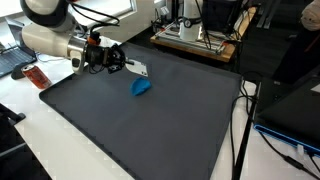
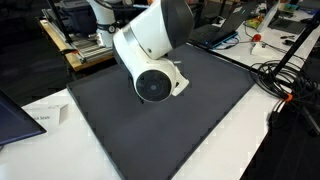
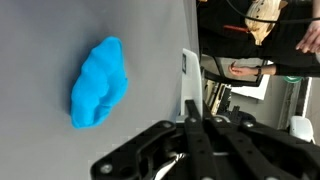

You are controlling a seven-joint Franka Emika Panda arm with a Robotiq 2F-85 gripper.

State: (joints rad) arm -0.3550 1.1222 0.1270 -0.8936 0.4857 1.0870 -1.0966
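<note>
Currently we are seeing the gripper (image 1: 118,63) hanging low near a corner of the dark mat (image 1: 150,125). Its fingers are pressing together, with a thin white card between them. We are noting the blue lump (image 1: 141,87) lying on the mat near the gripper, not touching it. In the wrist view the lump is sitting off to one side of the closed fingertips (image 3: 188,135). A small white item (image 1: 138,69) is lying by the mat's edge.

Dark mat (image 1: 150,125) on white table (image 1: 60,145); black cables (image 1: 240,130) beside mat; laptop (image 2: 12,125) near paper (image 2: 45,117).
</note>
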